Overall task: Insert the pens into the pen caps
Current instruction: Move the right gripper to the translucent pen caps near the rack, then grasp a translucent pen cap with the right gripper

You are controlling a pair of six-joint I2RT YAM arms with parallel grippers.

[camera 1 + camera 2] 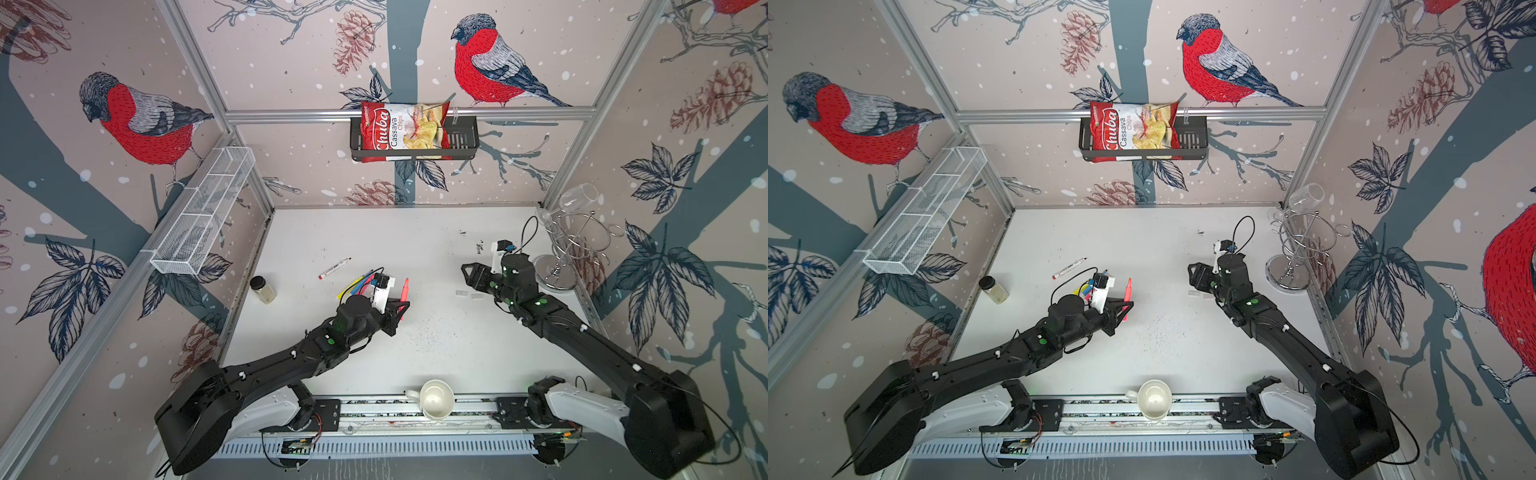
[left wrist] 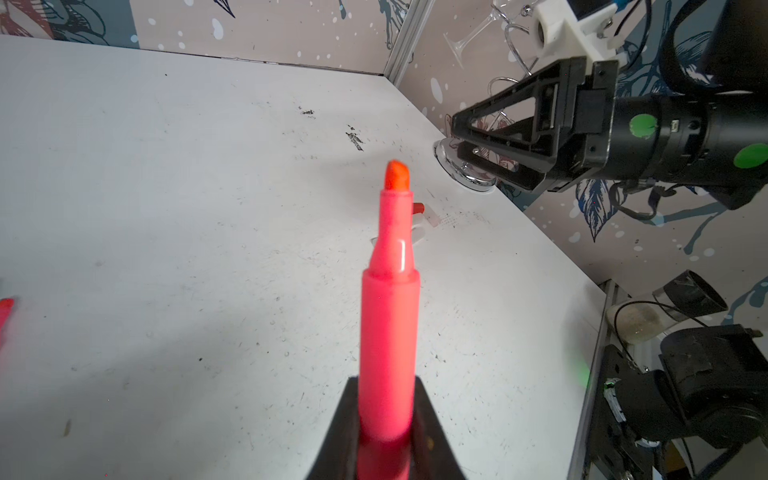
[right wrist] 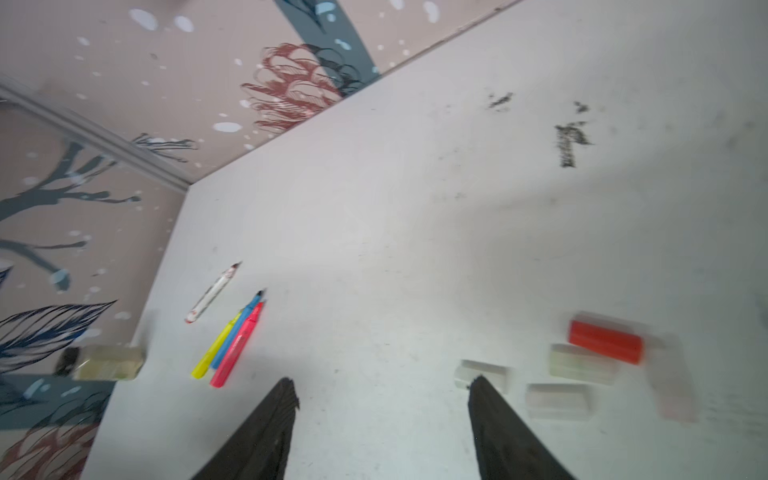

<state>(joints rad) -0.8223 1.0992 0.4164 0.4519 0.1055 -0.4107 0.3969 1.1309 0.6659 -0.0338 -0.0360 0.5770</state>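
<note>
Pink-red plastic marker [image 2: 388, 316], clamped in the left gripper [image 2: 386, 380], wants steadying while the empty, parted right gripper [image 3: 382, 380] takes a seemingly translucent tube cap [image 3: 557, 401].

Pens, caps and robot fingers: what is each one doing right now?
Left fingers: shut on held pink pen, which has no cap.
Right fingers: open, empty.
Pen bunch: lying flat, uncapped.
White pen: lying alone, uncapped.
Red cap: lying loose.
Clear caps: lying loose, no pens inside.
Mug: empty.
</note>
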